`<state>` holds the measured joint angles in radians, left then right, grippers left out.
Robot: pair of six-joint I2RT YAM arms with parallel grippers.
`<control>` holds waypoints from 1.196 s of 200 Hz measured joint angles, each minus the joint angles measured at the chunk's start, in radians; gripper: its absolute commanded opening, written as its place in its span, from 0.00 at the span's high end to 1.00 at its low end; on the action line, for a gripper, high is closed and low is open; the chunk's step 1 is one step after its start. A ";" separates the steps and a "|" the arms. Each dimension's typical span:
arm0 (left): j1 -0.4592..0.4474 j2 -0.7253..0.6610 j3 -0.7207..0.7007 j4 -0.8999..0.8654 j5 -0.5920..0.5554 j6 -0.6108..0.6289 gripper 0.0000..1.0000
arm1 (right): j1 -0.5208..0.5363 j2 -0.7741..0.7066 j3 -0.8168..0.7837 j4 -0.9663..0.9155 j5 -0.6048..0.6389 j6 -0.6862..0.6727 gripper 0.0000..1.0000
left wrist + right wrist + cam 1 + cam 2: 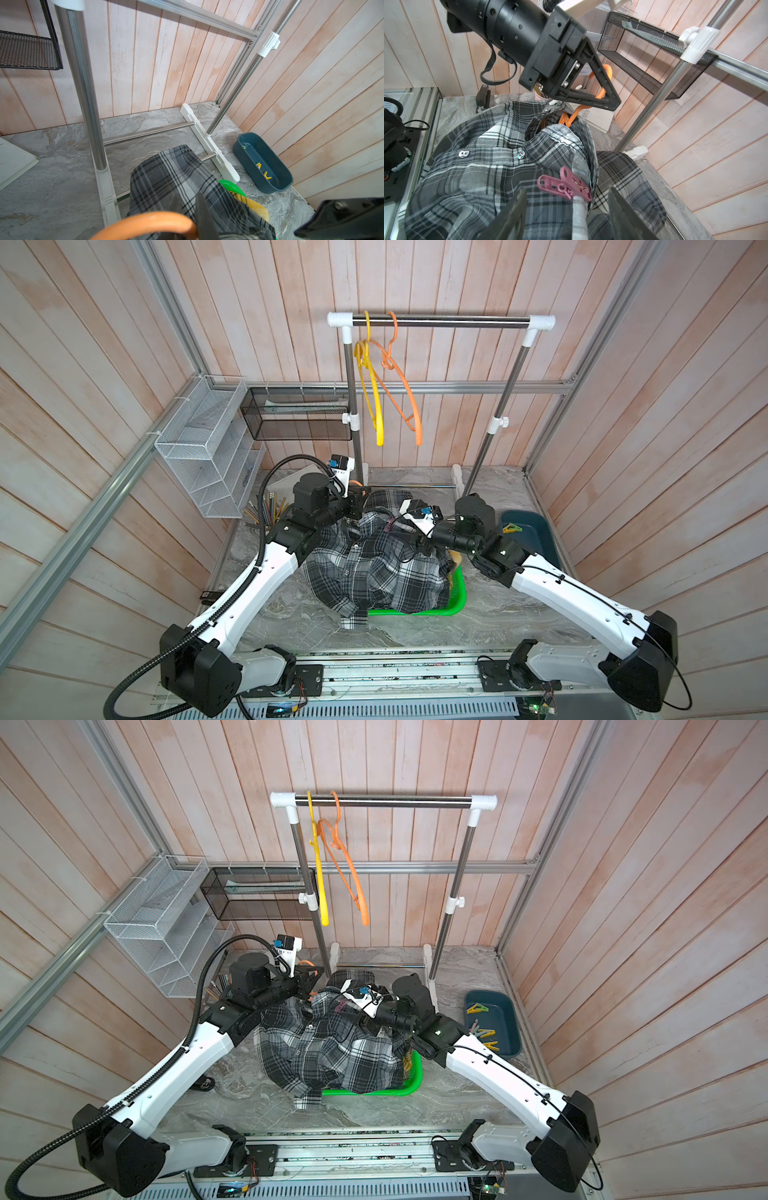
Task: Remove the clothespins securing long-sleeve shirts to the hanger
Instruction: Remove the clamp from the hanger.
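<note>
Most of the job looks done. Two bare hangers (pixel 379 431) hang on the rail (pixel 440 321). Only one pin shows on a shirt. It is a pink clothespin (pixel 564 185), clipped at the shoulder of the grey checked shirt (pixel 483 166).

That shirt hangs on an orange hanger (pixel 149 220), up over the desk (pixel 291 614). The left fingers (pixel 583 99) are pressed together on its hook. The right fingers (pixel 512 212) are spread wide, one on each side of the pink pin, and they do not touch it (so it looks like the next thing to grab). The other shoulder is hidden, so I cannot tell if a pin is there too.

The blue bin (pixel 500 1017) by the wall has loose pins (pixel 478 1007) in it, yellow and teal ones and a few more. The green basket (pixel 365 1092) sits under the shirt and holds more cloth. A bit of yellow cloth (pixel 255 206) peeks out.
</note>
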<state>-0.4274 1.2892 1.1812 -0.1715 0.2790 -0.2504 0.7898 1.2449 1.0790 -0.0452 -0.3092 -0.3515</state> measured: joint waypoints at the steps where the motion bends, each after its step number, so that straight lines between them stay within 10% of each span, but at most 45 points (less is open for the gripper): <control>1: 0.000 0.000 0.000 0.000 0.000 0.000 1.00 | 0.001 0.001 0.000 -0.002 0.002 -0.002 0.37; 239: 0.004 0.012 0.000 -0.001 0.000 0.000 1.00 | 0.056 0.100 0.059 0.000 0.151 -0.109 0.53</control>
<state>-0.4232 1.3014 1.1816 -0.1726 0.2787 -0.2508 0.8459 1.3453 1.1378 -0.0456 -0.1577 -0.4606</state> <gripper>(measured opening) 0.122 0.498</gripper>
